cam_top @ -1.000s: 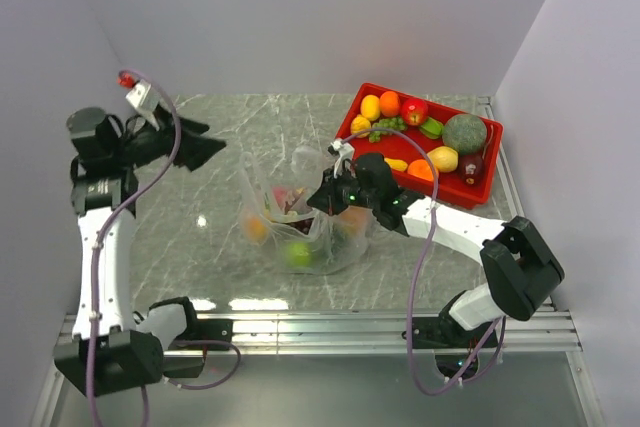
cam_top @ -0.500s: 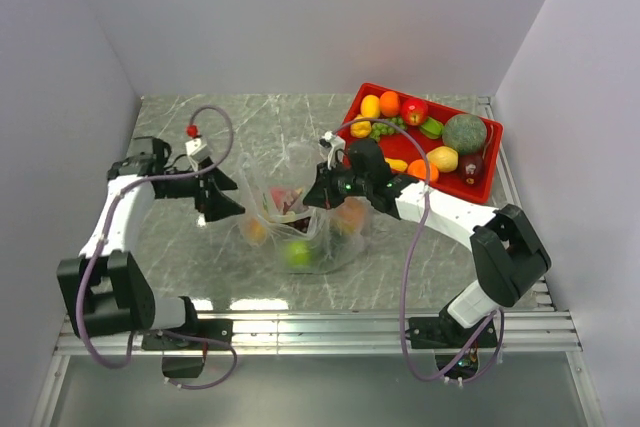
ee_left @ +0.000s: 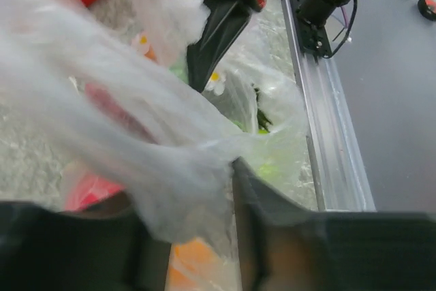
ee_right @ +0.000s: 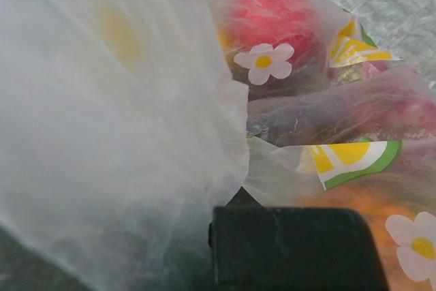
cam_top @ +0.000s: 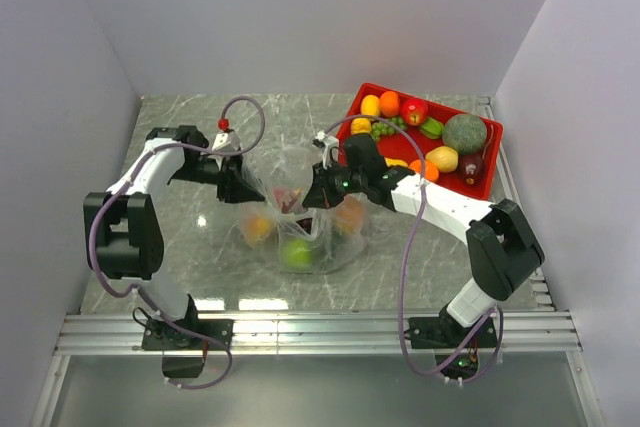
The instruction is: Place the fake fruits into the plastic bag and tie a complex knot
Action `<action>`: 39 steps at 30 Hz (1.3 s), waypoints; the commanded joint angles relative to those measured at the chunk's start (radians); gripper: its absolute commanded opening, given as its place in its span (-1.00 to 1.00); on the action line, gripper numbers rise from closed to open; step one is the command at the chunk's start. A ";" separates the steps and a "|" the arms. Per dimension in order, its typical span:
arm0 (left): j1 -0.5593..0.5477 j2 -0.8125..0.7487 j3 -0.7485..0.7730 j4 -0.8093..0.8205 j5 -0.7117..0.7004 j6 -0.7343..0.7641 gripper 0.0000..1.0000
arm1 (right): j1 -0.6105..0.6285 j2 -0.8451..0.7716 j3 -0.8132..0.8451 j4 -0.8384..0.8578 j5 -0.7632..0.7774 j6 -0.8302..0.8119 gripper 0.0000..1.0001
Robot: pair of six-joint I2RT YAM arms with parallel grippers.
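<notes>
Top external: bag (cam_top: 300, 239) lies between right gripper (cam_top: 318, 193), pinched shut on its rim, and left gripper (cam_top: 247, 188), straddling film, can't tell if clamped. Flimsy, slippery stuff, so you'd grab bunched film.

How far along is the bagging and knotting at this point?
Done: several fake fruits sit inside the plastic bag. In hand: the right gripper is shut on the bag's mouth; the left gripper straddles its opposite edge, fingers apart. Left: many fruits lie in the red tray, and no knot is tied.
</notes>
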 commanded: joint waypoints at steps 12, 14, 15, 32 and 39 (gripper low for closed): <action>-0.107 -0.295 -0.073 0.552 -0.277 -0.732 -0.99 | -0.001 0.034 0.172 -0.213 0.137 -0.052 -1.00; -0.162 -0.355 -0.124 0.670 -0.417 -0.889 -0.99 | 0.003 0.049 0.192 -0.249 0.149 -0.072 -1.00; -0.181 -0.389 -0.124 0.654 -0.435 -0.885 -0.99 | 0.008 0.057 0.203 -0.265 0.163 -0.080 -1.00; -0.448 -0.311 -0.065 0.721 -0.696 -0.938 -0.99 | 0.048 -0.031 0.200 -0.383 0.093 -0.221 0.10; -0.449 -0.328 -0.073 0.706 -0.700 -0.928 -0.99 | -0.007 -0.068 0.173 -0.429 0.083 -0.238 0.21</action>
